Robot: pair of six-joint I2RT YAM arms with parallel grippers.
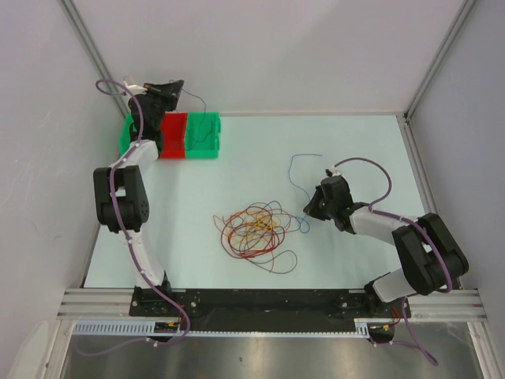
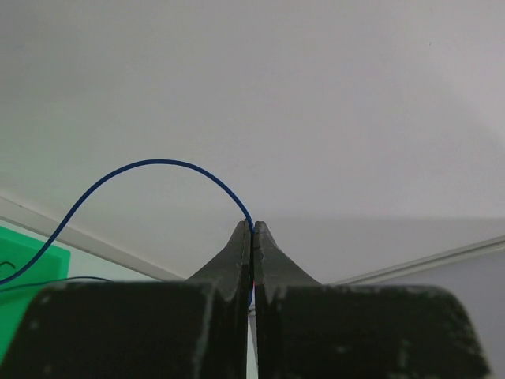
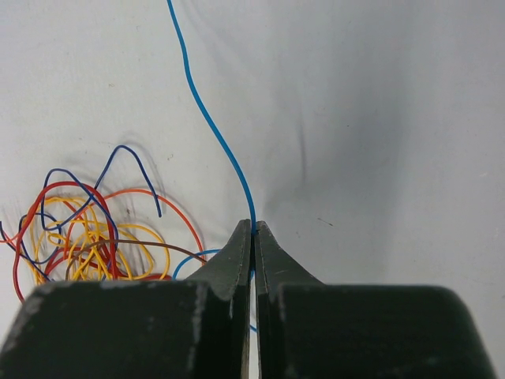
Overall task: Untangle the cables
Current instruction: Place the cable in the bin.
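Note:
A loose tangle of red, orange, yellow and dark cables (image 1: 256,229) lies mid-table; it shows at the left of the right wrist view (image 3: 87,233). My right gripper (image 1: 308,212) (image 3: 252,227) sits just right of the tangle and is shut on a light blue cable (image 3: 213,130) that runs away over the table (image 1: 296,170). My left gripper (image 1: 180,85) (image 2: 252,227) is raised at the back left above the bins and is shut on a dark blue cable (image 2: 150,166) that arcs down toward a green bin (image 1: 199,106).
A green bin (image 1: 203,136), a red bin (image 1: 173,136) and another green bin (image 1: 126,136) stand in a row at the back left. White walls enclose the table on three sides. A black rail (image 1: 268,300) runs along the near edge.

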